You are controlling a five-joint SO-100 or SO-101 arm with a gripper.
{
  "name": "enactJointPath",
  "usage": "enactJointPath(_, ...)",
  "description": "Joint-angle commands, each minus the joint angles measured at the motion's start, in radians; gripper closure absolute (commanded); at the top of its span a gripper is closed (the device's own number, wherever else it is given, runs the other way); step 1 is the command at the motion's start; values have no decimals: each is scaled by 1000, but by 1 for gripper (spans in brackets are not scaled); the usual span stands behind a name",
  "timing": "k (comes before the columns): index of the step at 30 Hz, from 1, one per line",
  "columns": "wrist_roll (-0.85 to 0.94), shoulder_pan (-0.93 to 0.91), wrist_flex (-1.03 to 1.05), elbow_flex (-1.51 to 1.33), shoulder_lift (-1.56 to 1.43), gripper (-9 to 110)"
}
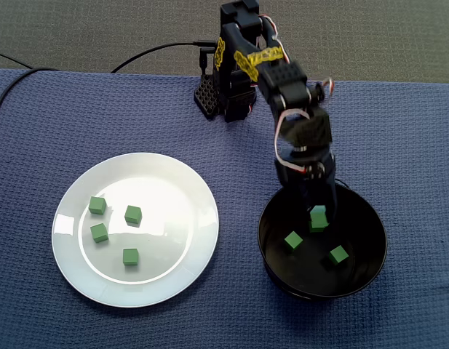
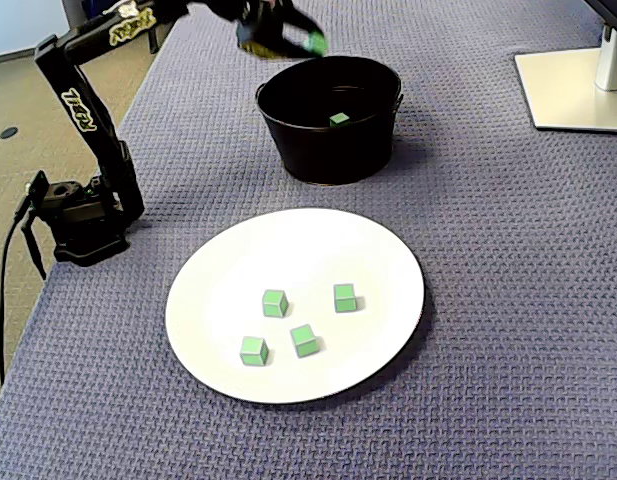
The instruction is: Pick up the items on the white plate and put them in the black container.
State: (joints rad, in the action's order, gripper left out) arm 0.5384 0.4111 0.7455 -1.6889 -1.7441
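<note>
**While four cubes (image 1: 97,205) (image 1: 133,214) (image 1: 100,233) (image 1: 130,256) lie on the plate (image 1: 169,189), the gripper (image 1: 319,218) holds a fifth over the bowl (image 1: 370,265)**

Because the fingers are dark against the black bowl, their tips are hard to make out in the fixed view from above; the held cube (image 1: 318,215) shows there as a pale green top between them. In the fixed view from the side the gripper (image 2: 310,42) is blurred near the top edge, with the held cube (image 2: 315,42) a green spot at its tip above the far rim of the bowl (image 2: 328,160); the jaws are closed on it. From that side the bowl's near wall hides most of the floor, so only one loose cube (image 2: 339,119) shows inside; from above three (image 1: 293,240) (image 1: 338,254) lie on the floor, one partly hidden under the held cube. That makes eight cubes in all: four on the plate, three in the bowl, one in the gripper.

The cubes have no long axis; the four on the plate sit flat, well apart, each turned at its own angle, clustered left of centre in the view from above. One plate and one bowl stand side by side on the blue cloth (image 1: 399,131), not touching. The arm (image 2: 83,100) rises from its base (image 2: 78,215); a cable (image 2: 6,290) runs off the frame, and a grey stand (image 2: 578,90) is cut off at the right edge.
</note>
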Motion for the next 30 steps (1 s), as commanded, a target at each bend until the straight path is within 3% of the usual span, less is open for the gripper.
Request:
enactJointPath(1, 11, 14, -71, -80, 29, 102)
enactJointPath(6, 31, 18, -100, -146, 52, 97)
enactJointPath(8, 37, 11, -66, -123, 32, 75)
enactJointPath(10, 49, -5, -12, -80, -9, 66)
enactJointPath(17, 91, -169, 232, 167, -175, 64)
enactJointPath(25, -242, -653, 683, 713, -87, 64)
enactJointPath(30, -405, -888, 811, 810, 49, 57)
